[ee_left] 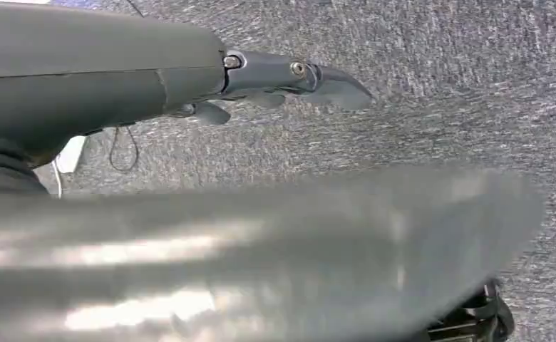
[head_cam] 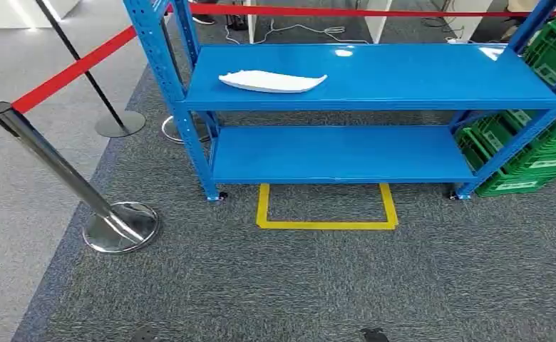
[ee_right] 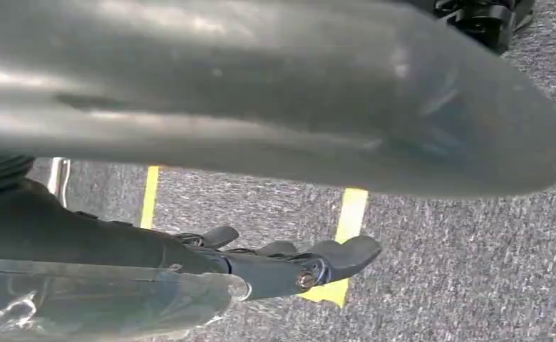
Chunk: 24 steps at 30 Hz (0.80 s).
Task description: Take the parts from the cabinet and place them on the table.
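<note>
A white, flat, boat-shaped part (head_cam: 271, 81) lies on the upper shelf of the blue cabinet (head_cam: 418, 80), towards its left end. The lower shelf (head_cam: 339, 153) is bare. In the left wrist view my left hand (ee_left: 289, 78) hangs over grey carpet, fingers stretched out with nothing in them. My right hand (ee_right: 296, 265) also hangs over the carpet, fingers extended and holding nothing, close to a strip of yellow tape (ee_right: 350, 206). Both hands are well away from the cabinet.
A yellow floor marking (head_cam: 325, 224) frames a spot directly in front of the cabinet. A chrome stanchion (head_cam: 118, 226) with a red belt (head_cam: 75, 68) stands to the left. Stacked green crates (head_cam: 539, 153) sit at the cabinet's right end.
</note>
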Tool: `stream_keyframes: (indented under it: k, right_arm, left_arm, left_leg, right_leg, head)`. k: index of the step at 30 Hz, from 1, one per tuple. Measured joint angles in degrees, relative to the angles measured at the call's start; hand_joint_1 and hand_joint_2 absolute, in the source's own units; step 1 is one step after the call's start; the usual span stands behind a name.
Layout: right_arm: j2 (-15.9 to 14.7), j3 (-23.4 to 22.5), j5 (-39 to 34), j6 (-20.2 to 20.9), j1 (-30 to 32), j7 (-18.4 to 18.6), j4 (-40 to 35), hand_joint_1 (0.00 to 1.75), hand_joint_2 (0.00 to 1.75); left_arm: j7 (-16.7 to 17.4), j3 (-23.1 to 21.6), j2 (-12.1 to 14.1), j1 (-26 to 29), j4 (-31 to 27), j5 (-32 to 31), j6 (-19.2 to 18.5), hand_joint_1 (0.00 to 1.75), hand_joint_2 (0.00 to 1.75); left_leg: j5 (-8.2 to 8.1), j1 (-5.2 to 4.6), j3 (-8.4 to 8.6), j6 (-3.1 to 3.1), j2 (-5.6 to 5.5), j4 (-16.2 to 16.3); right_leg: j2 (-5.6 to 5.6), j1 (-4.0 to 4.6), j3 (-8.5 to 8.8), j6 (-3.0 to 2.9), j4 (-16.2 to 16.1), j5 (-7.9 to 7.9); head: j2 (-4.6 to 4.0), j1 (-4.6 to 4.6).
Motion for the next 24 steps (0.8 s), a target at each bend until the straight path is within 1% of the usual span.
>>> stream_keyframes:
  k: [2,4,7,9,12,15,19,21,24]
  right_arm:
    - [0.0,-0.1,-0.1,-0.3,0.0,-0.1,0.0,0.0,0.0]
    - [0.0,-0.4,-0.4,0.5,0.0,-1.0,0.0,0.0,0.0]
    - [0.1,-0.5,-0.8,0.4,0.0,-1.9,0.0,0.0,0.0]
    - [0.2,-0.5,-0.9,1.3,0.0,-2.9,0.0,0.0,0.0]
    - [0.3,-0.5,-0.9,2.8,0.0,-3.8,0.0,0.0,0.0]
    - [0.4,-0.5,-0.7,3.8,0.0,-4.7,0.0,0.0,0.0]
    - [0.7,-0.5,-0.7,5.1,0.0,-5.0,0.0,0.0,0.0]
    - [0.8,-0.5,-0.7,5.2,0.0,-5.2,0.0,0.0,0.0]
    - [1.0,-0.5,-0.7,5.2,0.0,-5.2,0.0,0.0,0.0]
  left_arm:
    - [0.1,0.0,0.0,0.0,0.0,-0.1,0.1,0.0,1.75]
    - [0.6,-0.1,0.0,0.0,0.0,-0.9,0.2,0.0,1.75]
    - [0.7,-0.2,-0.2,0.1,0.0,-1.0,0.6,0.0,1.75]
    - [0.7,-0.2,-0.4,0.1,0.0,-0.3,0.5,0.0,1.75]
    - [-0.1,-0.2,-0.5,0.1,0.0,0.4,0.4,0.0,1.75]
    - [-1.5,-0.2,-0.5,0.2,0.0,0.5,2.1,0.0,1.75]
    - [-2.3,-0.2,-0.5,0.3,0.0,0.5,3.1,0.0,1.75]
    - [-2.8,-0.2,-0.5,0.4,0.0,0.3,4.0,0.0,1.75]
    - [-3.1,-0.2,-0.3,0.4,0.0,0.1,4.3,0.0,1.75]
  left_leg:
    - [0.0,0.0,0.0,0.0,0.0,0.0]
    - [0.0,0.0,0.0,0.0,0.0,0.0]
    - [0.0,0.0,0.0,0.0,0.0,0.0]
    - [0.0,0.0,0.0,0.0,0.0,0.0]
    - [0.0,0.0,0.0,0.0,0.0,0.0]
    - [0.0,0.0,0.0,0.0,0.0,0.0]
    - [0.01,0.0,0.0,0.0,0.0,0.0]
    - [0.01,0.0,0.0,0.0,0.0,0.0]
    - [0.01,0.0,0.0,0.0,0.0,0.0]
  right_leg:
    - [0.0,0.0,0.01,0.0,0.0,0.01]
    - [0.0,0.0,0.01,0.0,0.0,0.02]
    - [0.0,0.0,0.0,0.0,0.0,0.03]
    - [0.0,0.0,0.0,-0.01,0.0,0.03]
    - [0.0,0.0,0.0,-0.01,0.0,0.03]
    - [0.0,0.0,0.0,-0.01,0.0,0.03]
    - [0.0,0.0,0.01,-0.01,0.0,0.03]
    - [0.0,0.0,0.01,-0.01,0.0,0.03]
    - [0.0,0.0,0.0,-0.01,0.0,0.03]
  head:
    - [0.0,-0.02]
    - [0.0,0.0]
    - [0.0,0.0]
    - [0.0,-0.02]
    - [0.0,0.0]
    - [0.0,0.0]
    - [0.0,0.0]
    - [0.0,0.0]
    - [0.0,0.0]
